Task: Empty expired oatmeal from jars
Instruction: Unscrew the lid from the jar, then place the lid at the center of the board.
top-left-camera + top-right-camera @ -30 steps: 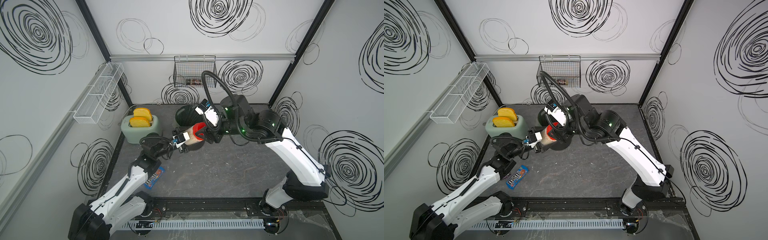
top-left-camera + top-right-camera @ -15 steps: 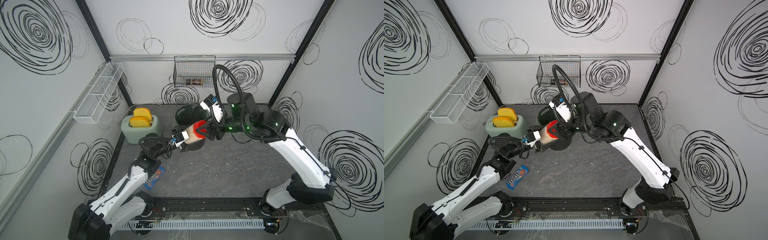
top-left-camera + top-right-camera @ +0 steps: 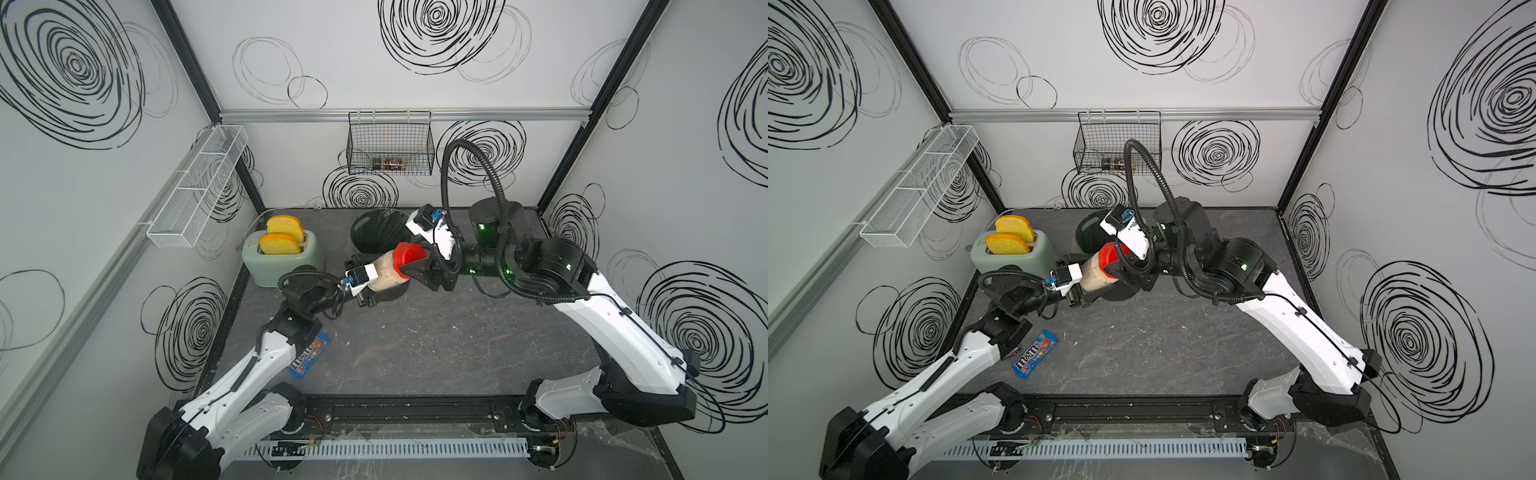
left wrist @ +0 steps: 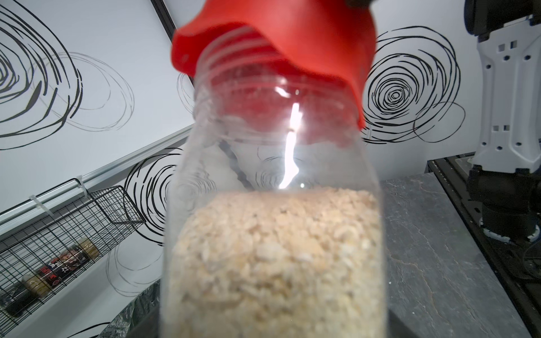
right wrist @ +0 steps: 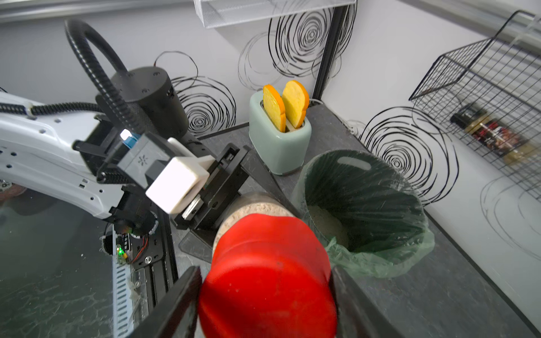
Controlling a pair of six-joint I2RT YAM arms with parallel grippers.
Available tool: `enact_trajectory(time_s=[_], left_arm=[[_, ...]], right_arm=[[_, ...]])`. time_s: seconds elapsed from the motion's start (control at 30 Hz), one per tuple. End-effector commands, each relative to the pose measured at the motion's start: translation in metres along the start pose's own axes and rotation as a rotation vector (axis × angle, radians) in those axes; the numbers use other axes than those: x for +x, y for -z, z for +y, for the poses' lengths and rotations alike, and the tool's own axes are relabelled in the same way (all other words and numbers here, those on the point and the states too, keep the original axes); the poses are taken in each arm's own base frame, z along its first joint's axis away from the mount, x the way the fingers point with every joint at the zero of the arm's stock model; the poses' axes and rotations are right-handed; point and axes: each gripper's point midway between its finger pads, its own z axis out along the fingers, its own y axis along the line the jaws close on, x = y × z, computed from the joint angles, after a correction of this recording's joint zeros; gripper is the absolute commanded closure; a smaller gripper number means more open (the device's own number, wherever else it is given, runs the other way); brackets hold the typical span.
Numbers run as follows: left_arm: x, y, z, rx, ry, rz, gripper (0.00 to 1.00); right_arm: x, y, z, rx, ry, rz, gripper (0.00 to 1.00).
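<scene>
**Jar held at both ends in front of the bin, lid crooked**

Landmark is the bin [image 3: 371, 232], dark, with a green liner, at the back of the table.

- Far left of the bin, on the side wall: white mesh shelf [image 3: 195, 195].
- Left of the bin, on the table: mint toaster [image 3: 282, 259] with two yellow toast slices [image 3: 279, 244] standing in its slots.
- Well in front of the bin and to its left: blue candy pack [image 3: 1035, 354], flat on the table beside the left arm.
- Just in front of the bin, off the table: left gripper [image 3: 371, 283], fingers pinching the bottom end of the jar [image 3: 386, 272].
- The jar is tilted, with its mouth end higher and towards the right arm.
- The oatmeal [image 4: 278, 257] fills the lower part of the jar. The top part is clear.
- Some pale grain also lies inside the bin, seen from the right wrist.
- The red lid [image 3: 409, 257] sits askew over the mouth. From the left wrist, threads show under one edge.
- Right gripper [image 5: 265, 281]: one finger pressed against each side of the red lid.
- Above the bin, on the back wall: black wire basket [image 3: 390, 143] holding small bottles.
</scene>
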Motion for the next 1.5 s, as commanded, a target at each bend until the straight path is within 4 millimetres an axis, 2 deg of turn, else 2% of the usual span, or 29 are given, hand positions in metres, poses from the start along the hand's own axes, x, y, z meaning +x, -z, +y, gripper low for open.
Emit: enact_trajectory(time_s=[0.0, 0.13, 0.33, 0.4, 0.5, 0.63, 0.77, 1.03, 1.17, 1.37, 1.47], left_arm=[[-0.055, 0.005, 0.007, 0.000, -0.136, -0.160, 1.00], [-0.057, 0.006, 0.009, -0.013, -0.134, -0.168, 1.00], [-0.062, 0.009, 0.015, -0.040, -0.119, -0.195, 1.00], [-0.065, 0.010, 0.017, -0.049, -0.117, -0.203, 1.00], [-0.067, 0.010, 0.020, -0.055, -0.110, -0.208, 1.00], [-0.069, 0.010, 0.022, -0.061, -0.099, -0.216, 1.00], [-0.071, 0.012, 0.022, -0.071, -0.083, -0.226, 1.00], [-0.070, 0.014, 0.022, -0.083, -0.067, -0.224, 1.00], [-0.069, 0.014, 0.021, -0.080, -0.068, -0.218, 1.00], [-0.070, 0.015, 0.020, -0.084, -0.065, -0.218, 1.00], [-0.069, 0.015, 0.019, -0.084, -0.061, -0.218, 1.00]], right_arm=[[-0.023, 0.015, -0.018, 0.059, -0.004, -0.094, 0.49], [-0.032, 0.019, -0.016, 0.044, -0.026, -0.124, 0.49], [-0.056, 0.051, -0.032, 0.093, -0.061, -0.210, 0.49], [-0.053, 0.067, -0.049, 0.139, -0.088, -0.219, 0.48], [-0.035, 0.085, -0.072, 0.210, -0.129, -0.202, 0.48], [0.018, 0.090, -0.105, 0.318, -0.221, -0.097, 0.48], [0.108, 0.072, -0.134, 0.434, -0.333, 0.119, 0.49], [0.248, 0.053, -0.167, 0.580, -0.512, 0.445, 0.50], [0.316, 0.045, -0.172, 0.640, -0.537, 0.612, 0.50], [0.360, 0.024, -0.184, 0.642, -0.556, 0.703, 0.52], [0.375, 0.009, -0.187, 0.628, -0.587, 0.701, 0.53]])
